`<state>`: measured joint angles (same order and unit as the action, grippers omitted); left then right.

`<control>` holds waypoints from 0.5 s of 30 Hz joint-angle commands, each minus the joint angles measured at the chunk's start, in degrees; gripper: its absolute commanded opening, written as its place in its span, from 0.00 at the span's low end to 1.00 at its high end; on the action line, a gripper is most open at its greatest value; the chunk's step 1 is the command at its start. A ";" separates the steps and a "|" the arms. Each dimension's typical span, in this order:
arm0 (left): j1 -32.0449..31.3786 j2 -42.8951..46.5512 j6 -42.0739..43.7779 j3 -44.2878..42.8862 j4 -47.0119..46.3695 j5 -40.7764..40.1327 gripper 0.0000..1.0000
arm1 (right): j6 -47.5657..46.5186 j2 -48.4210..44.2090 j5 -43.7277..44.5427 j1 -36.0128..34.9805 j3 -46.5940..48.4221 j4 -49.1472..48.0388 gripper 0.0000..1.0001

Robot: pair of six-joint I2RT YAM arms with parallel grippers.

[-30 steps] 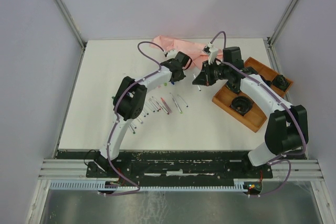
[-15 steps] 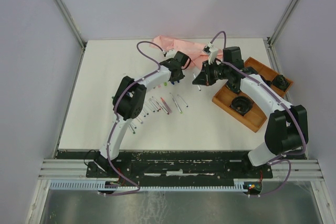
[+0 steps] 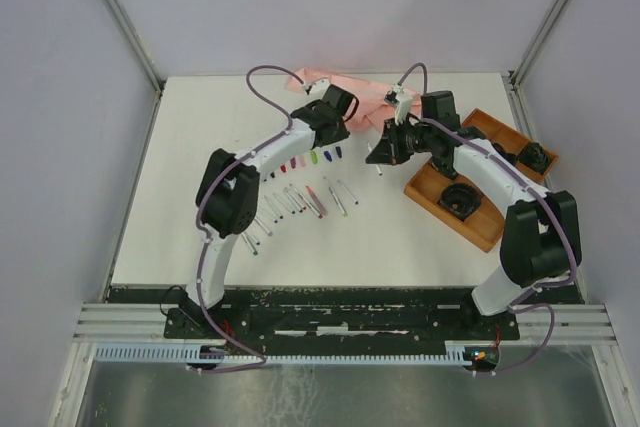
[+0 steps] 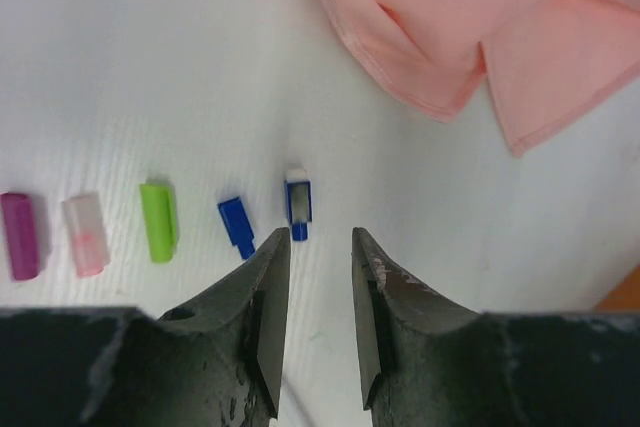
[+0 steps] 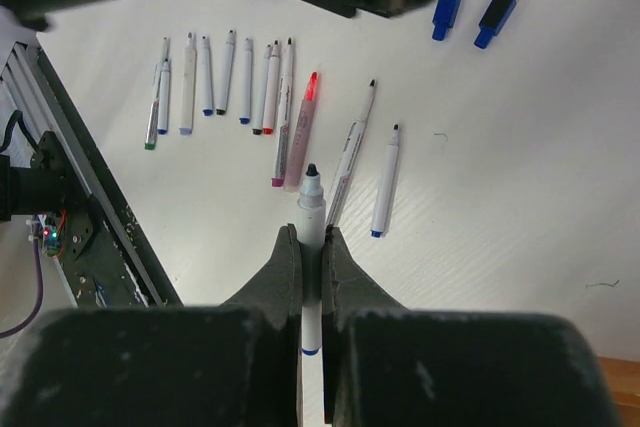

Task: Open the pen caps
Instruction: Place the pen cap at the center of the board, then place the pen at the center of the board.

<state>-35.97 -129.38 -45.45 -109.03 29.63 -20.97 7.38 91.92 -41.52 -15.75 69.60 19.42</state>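
Observation:
Several pen caps lie in a row on the white table: magenta (image 4: 20, 235), pale pink (image 4: 85, 235), lime (image 4: 158, 220), blue (image 4: 236, 226) and navy (image 4: 297, 204). From above the row shows as a short coloured line (image 3: 313, 158). My left gripper (image 4: 318, 247) hangs open just behind the navy cap, with nothing between its jaws. My right gripper (image 5: 310, 237) is shut on a white pen (image 5: 311, 209) whose black tip is bare. In the top view the left gripper (image 3: 335, 122) and the right gripper (image 3: 383, 152) are near each other at mid table.
Several uncapped pens (image 5: 245, 82) lie side by side nearer the arms' bases. A pink cloth (image 3: 345, 87) is crumpled at the far edge. A wooden tray (image 3: 480, 187) with black items stands at the right.
My left gripper has opened and risen, leaving the navy cap at the end of the row. The right gripper has kept its hold on the pen.

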 commanded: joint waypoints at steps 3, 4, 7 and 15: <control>0.33 18.43 5.00 11.54 -7.58 -4.94 0.38 | -0.80 0.40 -0.63 0.15 2.61 -0.26 0.02; 0.35 20.95 5.44 14.36 -8.98 -5.83 0.38 | -0.87 0.64 -0.59 0.20 2.63 -0.25 0.02; 0.43 28.47 7.03 23.78 -14.31 -6.81 0.39 | -1.21 1.63 -0.22 0.19 2.64 -0.17 0.03; 0.70 52.40 13.68 54.04 -34.19 -2.43 0.53 | -2.72 5.02 1.48 -0.16 3.16 0.89 0.03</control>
<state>-35.59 -86.67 -37.67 -64.62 8.69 -24.67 6.26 95.83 -41.28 -15.75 69.97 20.23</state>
